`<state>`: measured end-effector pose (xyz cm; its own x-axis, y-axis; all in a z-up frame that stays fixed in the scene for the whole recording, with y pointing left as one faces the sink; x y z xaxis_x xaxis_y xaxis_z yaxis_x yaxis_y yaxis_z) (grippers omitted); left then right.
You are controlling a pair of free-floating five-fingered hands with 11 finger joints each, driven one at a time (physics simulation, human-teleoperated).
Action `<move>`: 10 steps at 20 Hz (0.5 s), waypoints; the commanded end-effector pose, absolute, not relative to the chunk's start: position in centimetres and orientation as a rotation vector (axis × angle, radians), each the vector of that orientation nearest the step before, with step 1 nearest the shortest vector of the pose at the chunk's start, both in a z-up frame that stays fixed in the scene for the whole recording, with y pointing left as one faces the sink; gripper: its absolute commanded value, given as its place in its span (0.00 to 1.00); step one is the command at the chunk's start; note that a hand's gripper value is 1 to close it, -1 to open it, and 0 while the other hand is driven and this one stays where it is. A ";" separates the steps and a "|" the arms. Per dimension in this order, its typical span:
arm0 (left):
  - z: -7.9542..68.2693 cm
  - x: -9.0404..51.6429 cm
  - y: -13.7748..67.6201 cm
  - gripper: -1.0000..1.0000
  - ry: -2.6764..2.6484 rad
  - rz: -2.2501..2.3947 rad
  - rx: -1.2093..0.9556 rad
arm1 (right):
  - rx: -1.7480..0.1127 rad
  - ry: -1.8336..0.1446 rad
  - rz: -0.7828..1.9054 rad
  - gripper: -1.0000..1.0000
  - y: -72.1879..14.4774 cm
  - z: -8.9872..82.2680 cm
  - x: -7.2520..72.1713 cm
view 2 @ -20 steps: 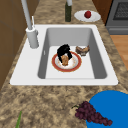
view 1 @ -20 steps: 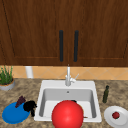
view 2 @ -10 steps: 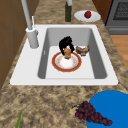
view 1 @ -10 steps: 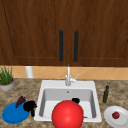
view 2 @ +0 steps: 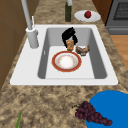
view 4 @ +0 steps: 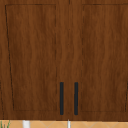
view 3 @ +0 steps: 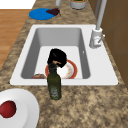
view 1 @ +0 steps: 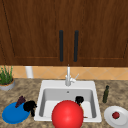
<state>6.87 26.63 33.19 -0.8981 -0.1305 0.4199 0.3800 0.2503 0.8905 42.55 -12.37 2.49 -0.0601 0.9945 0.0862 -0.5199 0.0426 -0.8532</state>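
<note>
My right hand point(view 2: 68, 35) hangs inside the sink point(view 2: 30, 72), fingers curled round a small brown piece of food point(view 2: 70, 45), just past the far edge of a red-rimmed plate point(view 2: 66, 61). A second brown piece point(view 2: 83, 50) lies on the sink floor beside it. From the right, the same hand point(view 3: 57, 57) hovers over the plate point(view 3: 71, 70). In the front view the right hand point(view 1: 79, 100) shows behind a big red ball. My left hand point(view 1: 30, 106) hovers at the right edge of a blue plate point(view 1: 12, 115), next to dark grapes point(view 1: 20, 101).
A faucet point(view 1: 68, 77) stands behind the sink. A dark green bottle point(view 1: 106, 94) and a white plate point(view 1: 112, 121) holding a red fruit point(view 1: 115, 115) sit on the right counter. A potted plant point(view 1: 6, 80) is at the far left. Cabinet doors with black handles point(view 4: 61, 98) hang above.
My right hand has drawn back from over the plate toward the right end of the sink, rising a little with the brown piece. The left hand has not moved.
</note>
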 end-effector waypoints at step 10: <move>33.2 6.9 26.6 0.50 -2.119 -1.687 -0.228 | -0.796 -0.897 1.365 1.00 -14.9 11.0 38.4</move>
<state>6.87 26.63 33.19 -0.8981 -0.1305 0.4199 0.3800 0.2503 0.8905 39.22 -14.29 9.41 -0.0506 0.9962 0.0702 -0.4957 0.0360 -0.8678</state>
